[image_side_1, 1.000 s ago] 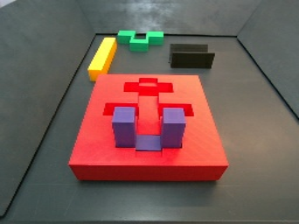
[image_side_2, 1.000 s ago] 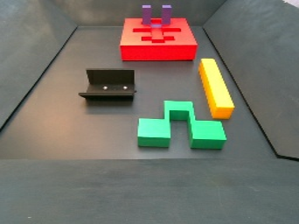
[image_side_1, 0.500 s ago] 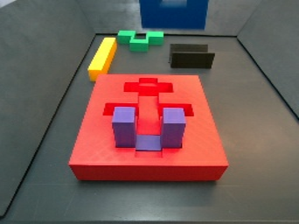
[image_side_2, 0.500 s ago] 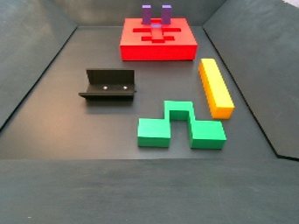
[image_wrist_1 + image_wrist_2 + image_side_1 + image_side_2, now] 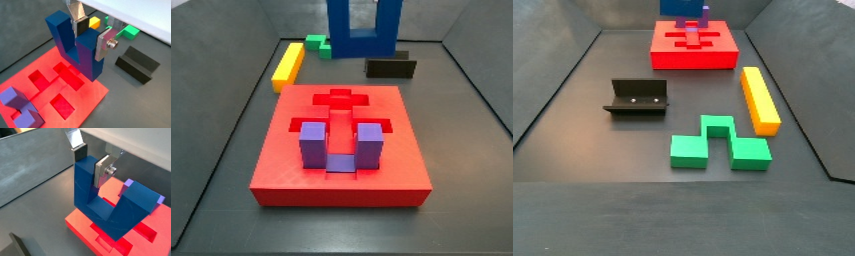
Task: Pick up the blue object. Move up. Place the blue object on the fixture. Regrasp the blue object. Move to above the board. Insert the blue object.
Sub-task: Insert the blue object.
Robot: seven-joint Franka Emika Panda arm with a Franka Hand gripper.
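Gripper point(image 5: 92, 162) pinches one prong of the blue object point(image 5: 107, 203), bridge down, prongs up, hanging over the board point(image 5: 53, 85) (purple block point(image 5: 334, 146) already seated). Slot alignment probably close, hard to judge. Square the bridge over the cutout, then descend straight.

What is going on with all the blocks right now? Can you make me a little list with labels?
gripper: shut on one prong of the blue object, above the board
blue object: held up in the air, prongs pointing up in a wrist view
board: red, flat on the floor, open cutouts in its top
purple block: already sitting in the board
fixture: empty
yellow bar: lying on the floor
green block: lying on the floor
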